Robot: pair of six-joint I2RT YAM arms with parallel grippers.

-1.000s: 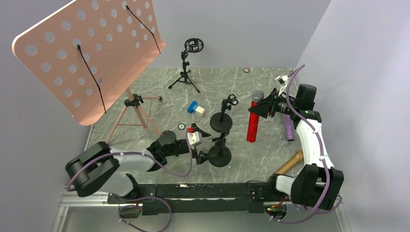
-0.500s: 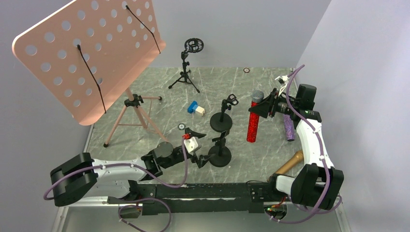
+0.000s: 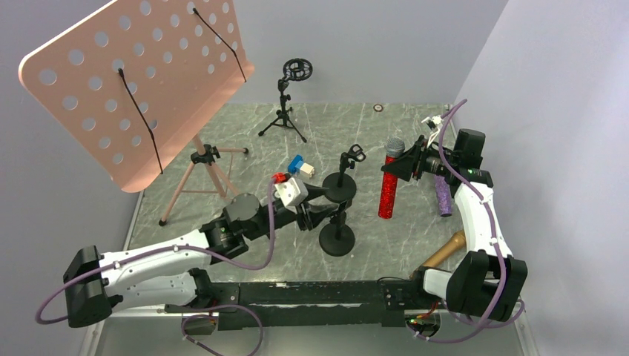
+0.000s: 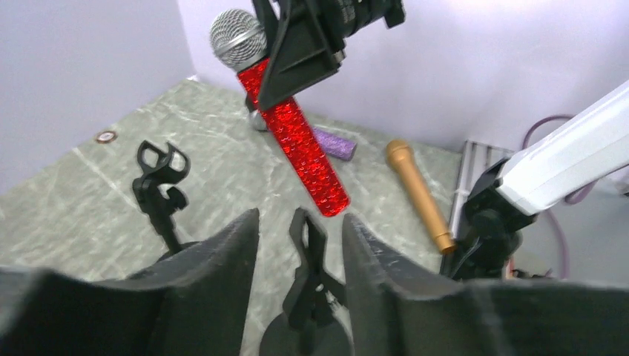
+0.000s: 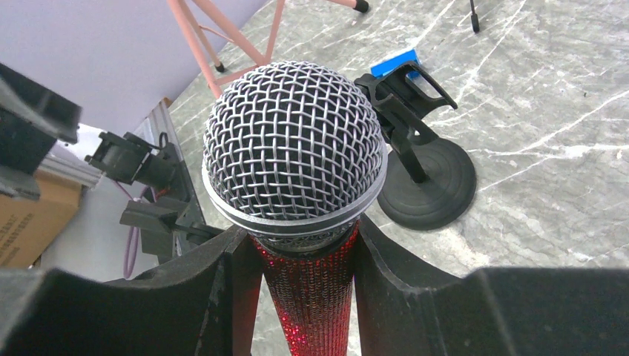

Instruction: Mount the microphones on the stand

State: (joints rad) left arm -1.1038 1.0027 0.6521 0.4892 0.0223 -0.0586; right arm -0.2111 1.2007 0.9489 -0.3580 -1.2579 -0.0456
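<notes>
While the right gripper (image 3: 405, 165) clamps the red glitter microphone (image 3: 388, 189) just under its head, it stands near-upright, silver mesh grille on top.

Long axis runs top to bottom with a slight lean, sparkly tail pointing down at the marbled table (image 3: 222, 141), just beside 2 black round-based stands (image 3: 339, 189). Left gripper (image 4: 298, 222) now: fingers spread apart, raised in the air short of the near stand's clip (image 4: 308, 256), not pinching it. The purple glitter microphone (image 3: 443, 194) and the smooth gold microphone (image 3: 445, 250) lie flat over by the right wall.
</notes>
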